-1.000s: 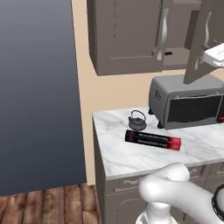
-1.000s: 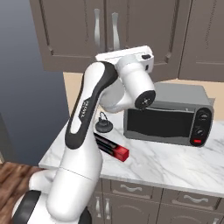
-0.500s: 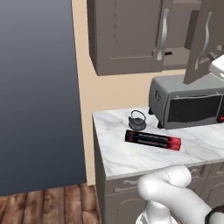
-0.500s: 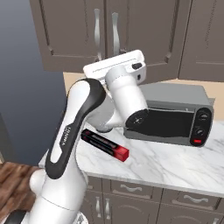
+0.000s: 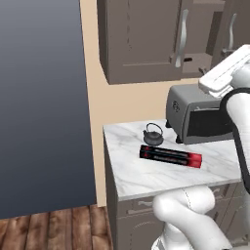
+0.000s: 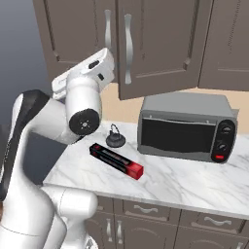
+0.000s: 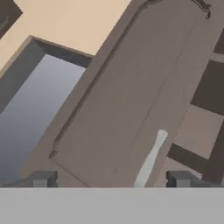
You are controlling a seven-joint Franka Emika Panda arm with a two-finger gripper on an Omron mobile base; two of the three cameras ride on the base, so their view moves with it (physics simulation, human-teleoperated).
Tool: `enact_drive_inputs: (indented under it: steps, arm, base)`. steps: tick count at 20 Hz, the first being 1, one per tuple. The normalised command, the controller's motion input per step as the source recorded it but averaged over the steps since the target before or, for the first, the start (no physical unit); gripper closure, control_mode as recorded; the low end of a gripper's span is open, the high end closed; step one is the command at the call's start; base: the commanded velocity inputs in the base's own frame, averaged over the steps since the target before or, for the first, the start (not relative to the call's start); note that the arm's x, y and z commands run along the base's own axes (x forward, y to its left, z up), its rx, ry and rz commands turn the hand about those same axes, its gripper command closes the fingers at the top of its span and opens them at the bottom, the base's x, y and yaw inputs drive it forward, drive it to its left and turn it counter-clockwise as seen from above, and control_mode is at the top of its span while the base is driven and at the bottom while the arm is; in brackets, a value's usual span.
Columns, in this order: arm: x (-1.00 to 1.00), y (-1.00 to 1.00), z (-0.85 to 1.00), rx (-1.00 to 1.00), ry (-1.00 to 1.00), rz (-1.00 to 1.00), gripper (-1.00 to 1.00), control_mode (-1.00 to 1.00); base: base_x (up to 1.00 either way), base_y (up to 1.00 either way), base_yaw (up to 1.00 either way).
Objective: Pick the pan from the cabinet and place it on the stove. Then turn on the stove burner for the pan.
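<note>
Swung left and back from the cabinet (image 6: 146,44) since a second ago — gripper (image 7: 111,177) now facing the left door, its silver handle (image 7: 151,159) between the fingers (image 7: 43,178), spread wide and holding nothing. Probably lined up so to pull the door open. Pan hidden, presumably inside. Below, marble counter (image 6: 185,182) with toaster oven (image 6: 187,126), small teapot (image 6: 115,140), red-and-black box (image 6: 116,161); wooden floor (image 5: 53,229).
</note>
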Motion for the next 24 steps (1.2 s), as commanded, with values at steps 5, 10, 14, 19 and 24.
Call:
enact_drive_inputs:
  steps: [5,10,14,19,24]
  arm:
    - [0.09,0.67,0.00,-0.31,0.17,-0.29,-1.00,-1.00]
    - [0.32,0.26,0.00,-0.25,0.22,-0.33,-1.00,-1.00]
    - [0.45,-0.06,0.00,-0.17,0.23,-0.25,-1.00,-1.00]
    - [0.48,-0.24,0.00,-0.12,0.23,-0.21,-1.00,-1.00]
    - [0.42,-0.38,0.00,-0.08,0.20,-0.17,-1.00,-1.00]
  base:
    - [0.00,0.00,0.00]
    - [0.00,0.00,0.00]
    - [0.00,0.00,0.00]
    - [0.00,0.00,0.00]
    - [0.00,0.00,0.00]
